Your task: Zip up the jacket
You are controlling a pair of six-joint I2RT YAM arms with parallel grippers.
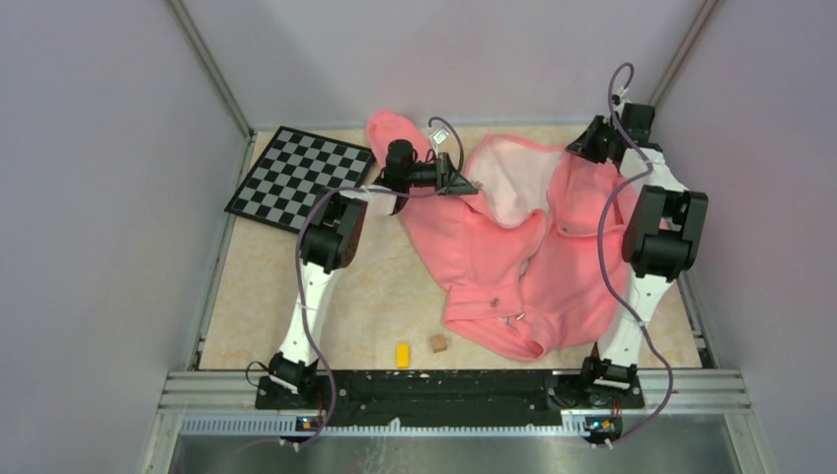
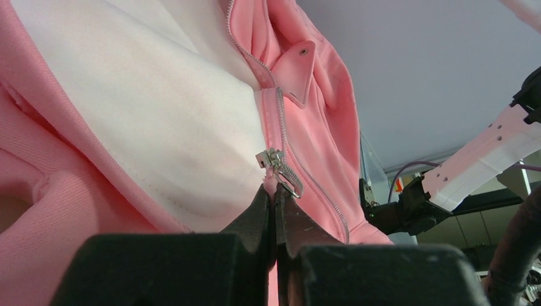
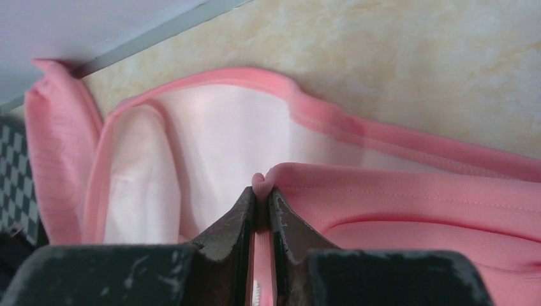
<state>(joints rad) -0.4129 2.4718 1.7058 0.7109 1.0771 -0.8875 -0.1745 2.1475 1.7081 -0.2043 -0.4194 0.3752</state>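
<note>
Mottled beige worktop (image 1: 385,296) between plain lilac walls (image 1: 99,197), and the jacket (image 1: 494,257) sprawls over its centre and right: salmon fleece, finely ribbed, smooth pale lining (image 2: 159,115) turned out. Left tool (image 2: 275,191) is pinched tight on the zipper edge, right under the metal slider (image 2: 271,158) and its wire-loop pull (image 2: 290,186). Right tool (image 3: 261,191) clamps a rolled fold of fleece. Checkerboard (image 1: 301,178) lies flat at far left; a yellow block (image 1: 403,355) and wooden cube (image 1: 437,344) sit near the front.
</note>
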